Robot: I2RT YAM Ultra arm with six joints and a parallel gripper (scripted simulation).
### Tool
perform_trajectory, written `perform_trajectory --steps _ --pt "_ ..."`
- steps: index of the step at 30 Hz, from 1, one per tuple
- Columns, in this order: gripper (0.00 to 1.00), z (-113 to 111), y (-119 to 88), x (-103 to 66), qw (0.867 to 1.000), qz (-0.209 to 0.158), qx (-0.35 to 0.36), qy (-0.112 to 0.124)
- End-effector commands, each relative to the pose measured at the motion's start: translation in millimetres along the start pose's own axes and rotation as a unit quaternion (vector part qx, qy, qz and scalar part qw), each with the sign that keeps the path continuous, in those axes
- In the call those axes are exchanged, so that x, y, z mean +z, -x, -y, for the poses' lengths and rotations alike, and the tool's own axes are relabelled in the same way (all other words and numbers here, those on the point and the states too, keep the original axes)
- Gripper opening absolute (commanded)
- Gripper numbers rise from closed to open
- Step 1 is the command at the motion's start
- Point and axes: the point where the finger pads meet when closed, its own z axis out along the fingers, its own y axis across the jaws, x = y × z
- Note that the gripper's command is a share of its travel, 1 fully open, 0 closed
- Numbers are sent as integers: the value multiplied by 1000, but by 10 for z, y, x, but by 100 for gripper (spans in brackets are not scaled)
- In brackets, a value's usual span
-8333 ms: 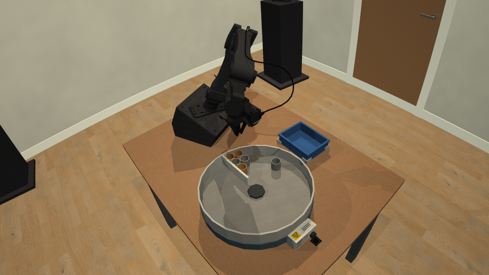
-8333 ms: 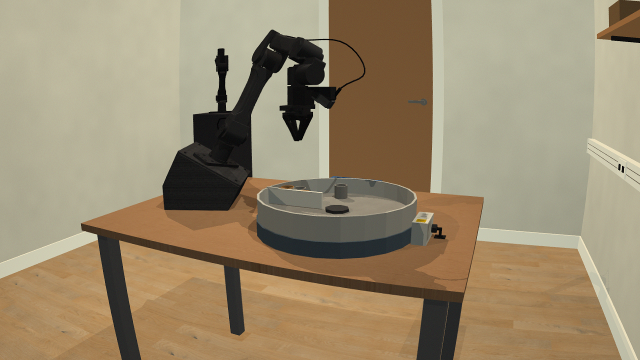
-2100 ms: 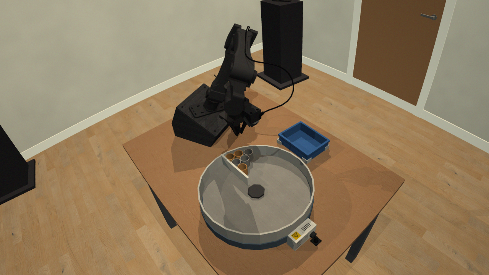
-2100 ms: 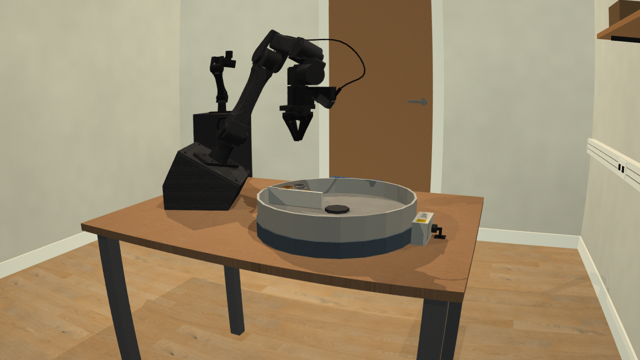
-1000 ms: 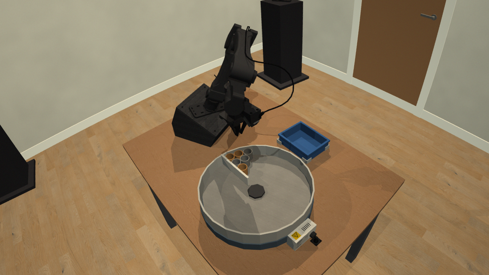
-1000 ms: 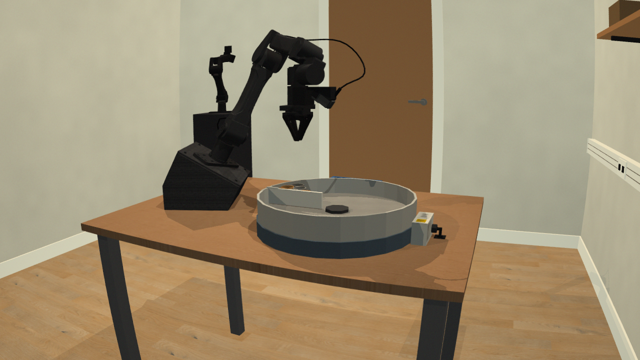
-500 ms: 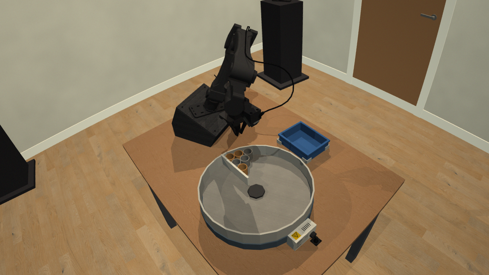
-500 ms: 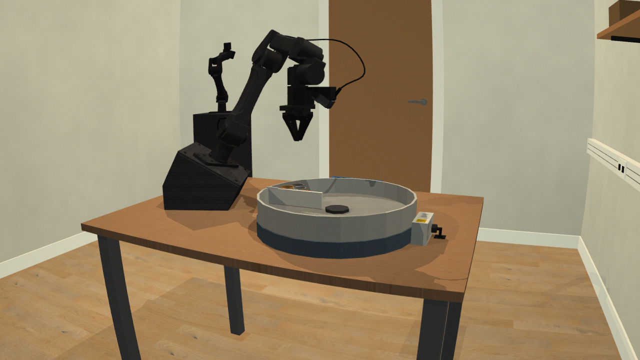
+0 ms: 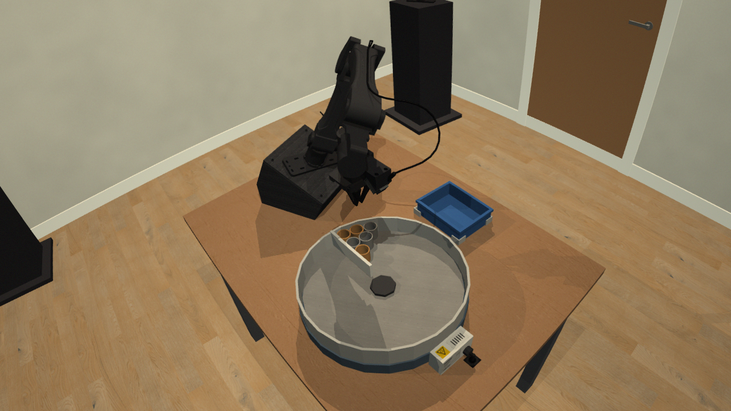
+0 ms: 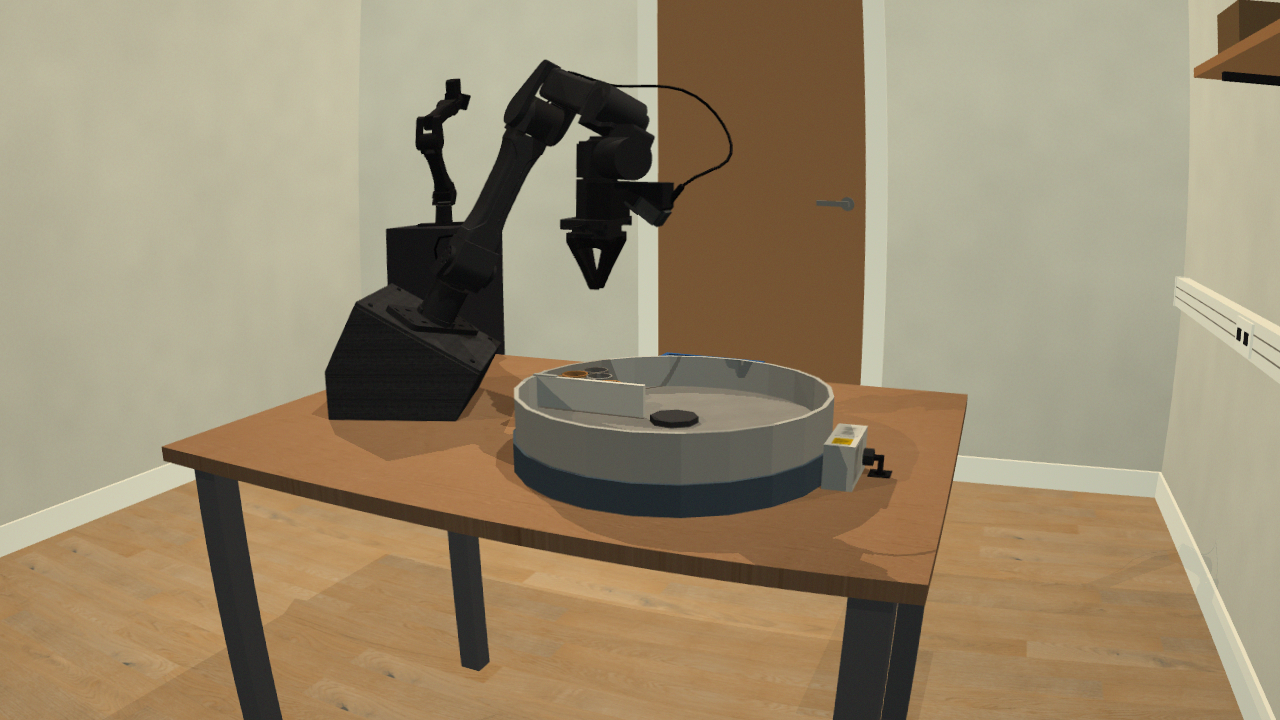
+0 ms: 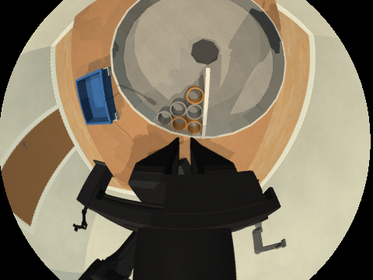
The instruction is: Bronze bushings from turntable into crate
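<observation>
Three bronze bushings (image 9: 356,229) (image 9: 362,250) (image 11: 195,93) and three steel bushings (image 9: 370,226) (image 11: 179,108) stand upright in a tight cluster on the grey turntable (image 9: 358,345) (image 10: 671,447) (image 11: 155,31). They sit against its white divider wall (image 9: 352,250) (image 11: 207,99), at the rim nearest the arm. Only their tops (image 10: 595,371) show in the exterior view. The blue crate (image 9: 477,206) (image 11: 93,96) sits empty on the table beside the turntable. My gripper (image 9: 359,198) (image 10: 594,279) (image 11: 184,141) is open and empty. It points down, high above the table just outside the rim, near the cluster.
The arm's black base block (image 9: 291,178) (image 10: 393,367) stands at the table's back. A black hub (image 9: 383,286) (image 11: 205,51) sits at the turntable's centre. A small control box (image 9: 449,350) (image 10: 845,456) is fixed to the turntable's near side. A black pillar (image 9: 420,61) stands on the floor behind.
</observation>
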Motion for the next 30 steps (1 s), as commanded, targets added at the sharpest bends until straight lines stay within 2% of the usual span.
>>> perform_trajectory --steps 1,7,10,12,13,14,19,30 --pt "15 61 44 152 1000 1 20 -8" --pt "15 74 198 722 997 2 78 -8" --pt "15 75 245 902 995 2 95 -8" --pt "15 45 295 832 996 18 91 -14" --pt "15 69 411 746 996 34 86 -20" --pt "15 122 420 711 995 39 91 -24" --pt "15 123 405 771 995 31 93 -21" --pt "15 124 405 771 995 31 93 -21"
